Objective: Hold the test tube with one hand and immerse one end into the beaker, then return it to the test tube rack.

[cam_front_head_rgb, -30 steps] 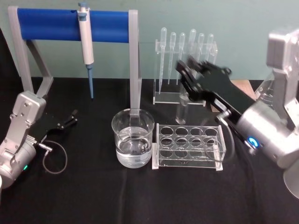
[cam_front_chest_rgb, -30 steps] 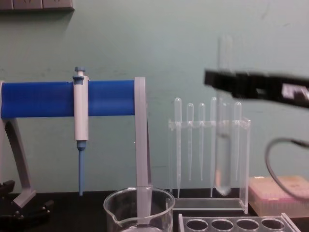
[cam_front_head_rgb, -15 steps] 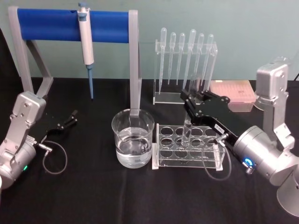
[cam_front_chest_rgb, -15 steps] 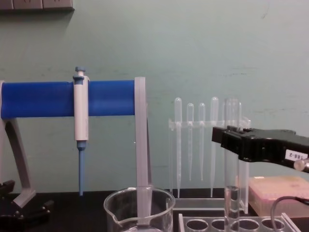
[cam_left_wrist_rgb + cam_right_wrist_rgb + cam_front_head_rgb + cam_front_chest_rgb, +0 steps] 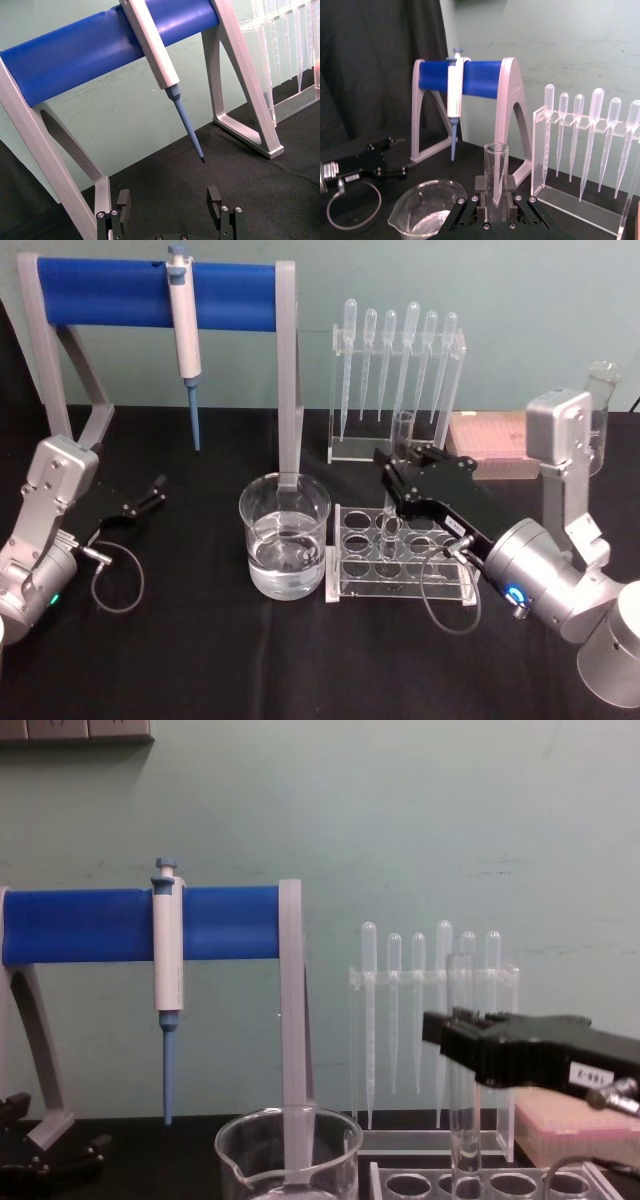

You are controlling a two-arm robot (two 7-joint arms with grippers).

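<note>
No lettering, number or brand could be read anywhere. A small white label (image 5: 589, 1075) sat on the black body of the right tool (image 5: 462, 1030), with dark characters too small and blurred to make out. Another small white label (image 5: 351, 177) stood on the left tool (image 5: 385, 145) in the right wrist view, also illegible.

A blue-barrelled stand (image 5: 150, 292) at far left carries a hanging micropipette (image 5: 183, 325), a clear pipette rack (image 5: 397, 380) stands far centre, and a pink box (image 5: 495, 433) sits far right.
</note>
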